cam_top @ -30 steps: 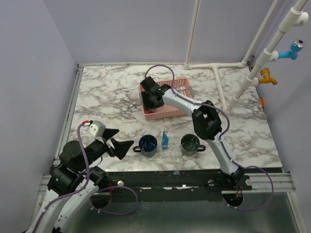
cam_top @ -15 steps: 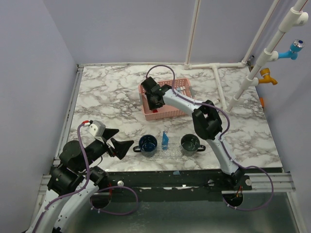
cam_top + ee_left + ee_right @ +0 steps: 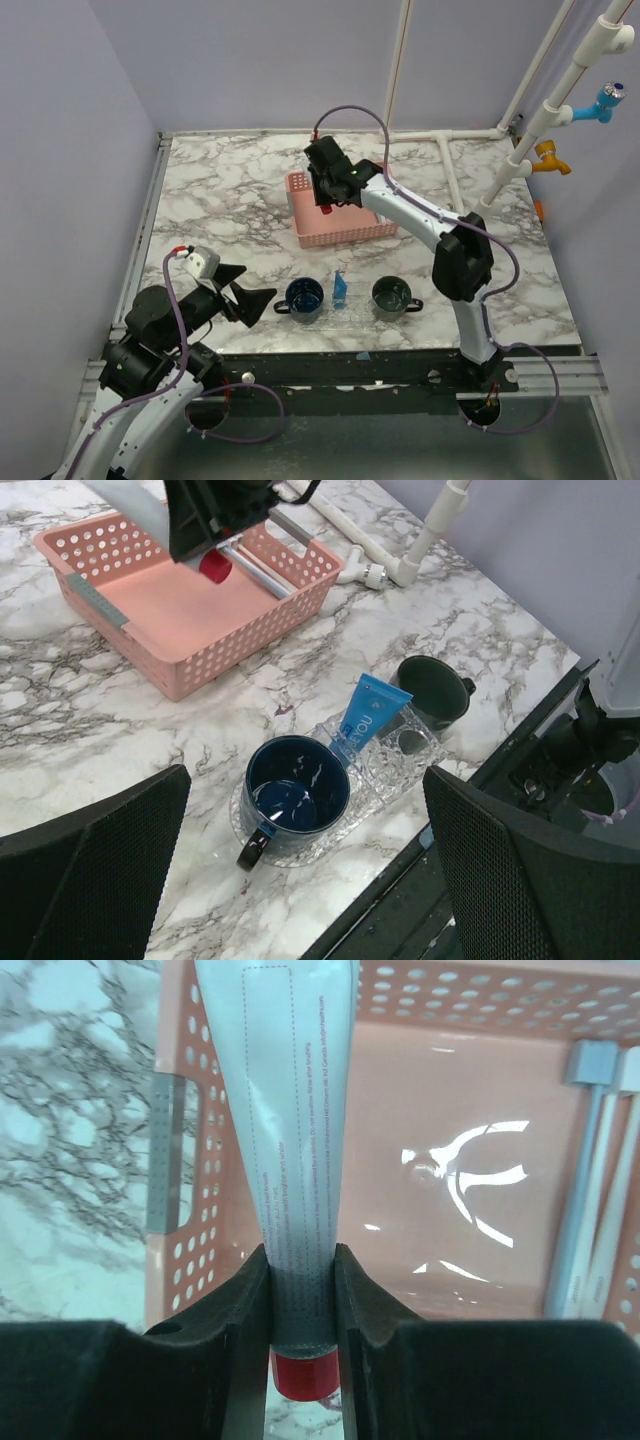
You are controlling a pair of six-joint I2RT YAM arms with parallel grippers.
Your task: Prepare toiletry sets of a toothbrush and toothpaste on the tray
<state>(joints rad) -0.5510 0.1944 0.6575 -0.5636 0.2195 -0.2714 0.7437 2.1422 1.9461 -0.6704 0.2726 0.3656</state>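
Note:
My right gripper (image 3: 328, 192) is shut on a white toothpaste tube with a red cap (image 3: 300, 1130) and holds it above the pink lattice basket (image 3: 345, 232); the cap hangs down (image 3: 214, 566). Two slim toothbrushes (image 3: 592, 1180), one pale blue-grey and one white, lie along the basket's right side. The navy mug (image 3: 304, 297) and the dark green mug (image 3: 391, 294) stand on the clear tray (image 3: 402, 768), with a small blue tube (image 3: 340, 289) propped between them. My left gripper (image 3: 250, 290) is open and empty, just left of the navy mug (image 3: 297, 785).
White pipes (image 3: 455, 190) run along the back and right of the marble table. The tray sits close to the table's front edge (image 3: 360, 345). The basket has a grey handle (image 3: 165, 1155) on its left side.
My right gripper has risen out of the basket with the tube in it and moved back and right. The left arm has not moved.

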